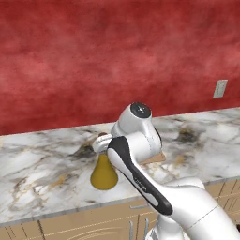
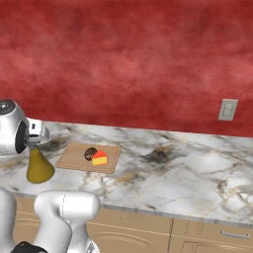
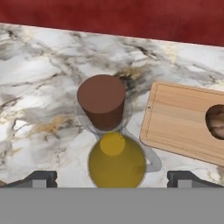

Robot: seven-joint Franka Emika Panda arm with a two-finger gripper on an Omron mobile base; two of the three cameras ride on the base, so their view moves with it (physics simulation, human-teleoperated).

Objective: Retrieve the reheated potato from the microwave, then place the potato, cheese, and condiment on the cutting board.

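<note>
The condiment bottle (image 3: 116, 166) stands upright on the marble counter, brown cork (image 3: 102, 106) on top. It is also in the left base view (image 1: 103, 176) and the right base view (image 2: 38, 168). My gripper (image 3: 113, 179) is level with the bottle's top, just on the near side of it, open, holding nothing. To the bottle's right lies the cutting board (image 2: 74, 157), carrying the potato (image 2: 90, 153) and the cheese (image 2: 99, 158) side by side. The board (image 3: 179, 122) and the potato (image 3: 216, 121) also show in the hand view. The microwave is out of view.
A red wall backs the counter (image 2: 173, 173), with a white outlet (image 2: 228, 109) at the right. Wooden cabinet fronts (image 2: 197, 232) run below the counter's front edge. My own arm (image 1: 140, 178) covers most of the board in the left base view.
</note>
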